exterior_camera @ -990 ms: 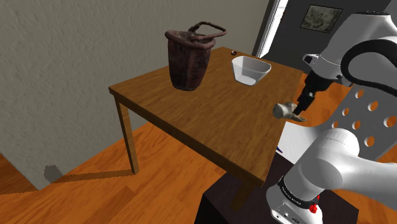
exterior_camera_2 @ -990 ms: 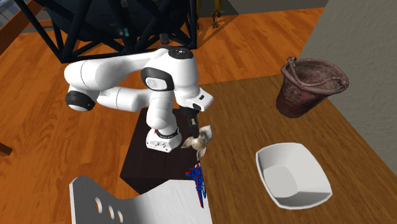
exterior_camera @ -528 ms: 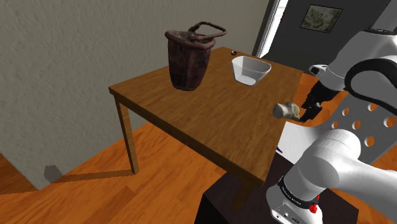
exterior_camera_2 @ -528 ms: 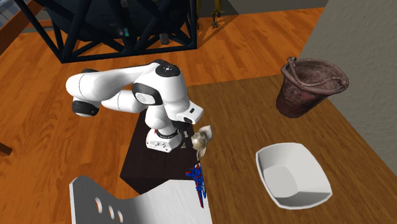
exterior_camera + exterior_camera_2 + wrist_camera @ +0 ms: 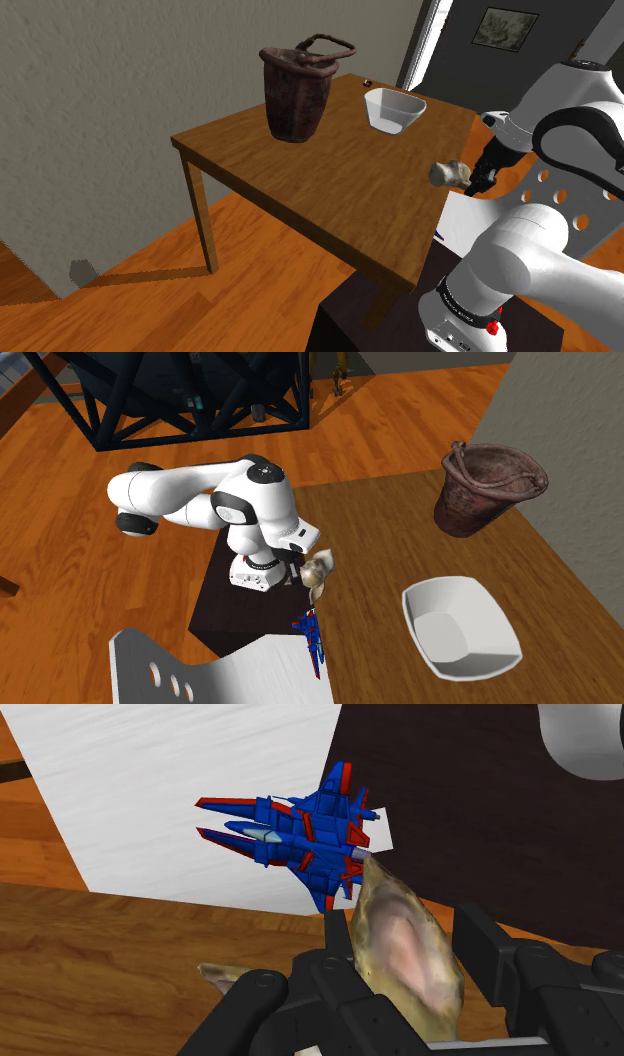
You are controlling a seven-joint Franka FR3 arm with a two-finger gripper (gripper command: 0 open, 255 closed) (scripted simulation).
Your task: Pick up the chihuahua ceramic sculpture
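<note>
**Chihuahua sculpture between the claw's open fingers at the table's near edge**

In the wrist view, the gripper (image 5: 408, 942) is seen open around the chihuahua sculpture (image 5: 405, 959). The pale, beige-mottled figure is between the two open black fingers (image 5: 335, 949) and sticks out past their tips. Just beyond it, a blue and red toy jet (image 5: 295, 834) is seen lying on a white surface (image 5: 150, 784), beside the wooden tabletop (image 5: 120, 974).

In the shoulder view, the sculpture (image 5: 449, 173) is found right of centre, standing at the right-hand edge of the table (image 5: 330, 180) with the gripper beside it. The dark stand (image 5: 365, 322) is seen at the lower right, and a white panel with round holes (image 5: 560, 190) beside the arm. Farther up the table, a white bowl (image 5: 393, 108) is set, and at upper centre a dark brown pail with a handle (image 5: 295, 90), well apart from the sculpture.

In the second exterior view, the sculpture (image 5: 318, 570) is seen at centre, beside the stand (image 5: 212, 607). The jet (image 5: 310, 637) lies below it, the bowl (image 5: 460, 627) at lower right and the pail (image 5: 485, 482) at upper right.
</note>
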